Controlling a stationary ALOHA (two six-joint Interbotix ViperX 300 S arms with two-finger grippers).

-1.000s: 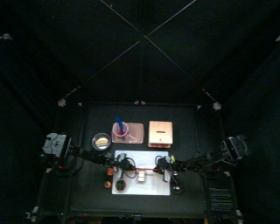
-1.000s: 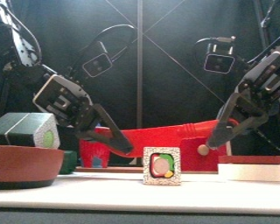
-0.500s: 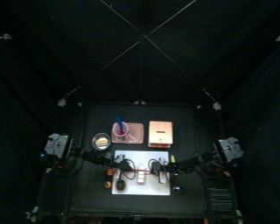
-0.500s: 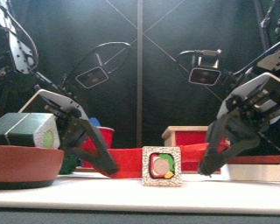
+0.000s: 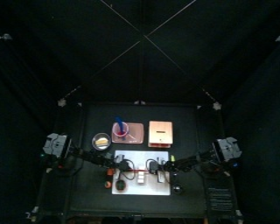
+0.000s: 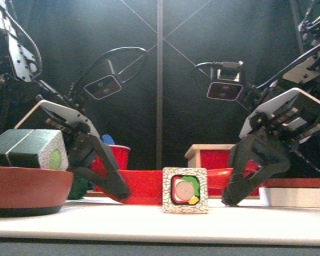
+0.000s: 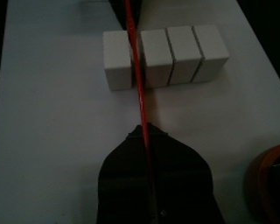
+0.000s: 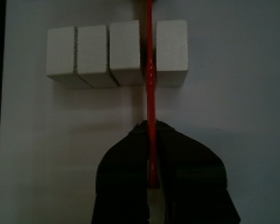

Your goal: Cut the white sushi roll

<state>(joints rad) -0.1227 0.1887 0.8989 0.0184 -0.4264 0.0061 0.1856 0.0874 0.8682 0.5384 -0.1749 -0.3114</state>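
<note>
White sushi roll lying on the white board

The white sushi roll is a pale, blocky row of four squarish segments pressed side by side, split by three thin seams. It lies flat on the white board. A thin red blade crosses it at one seam, one end segment on one side, three on the other.

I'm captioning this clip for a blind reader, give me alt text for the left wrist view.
The left tool, shut on a thin red blade, holds it down in the white sushi roll, in the gap after one end segment. The roll shows four blocky segments on a white board.
</note>
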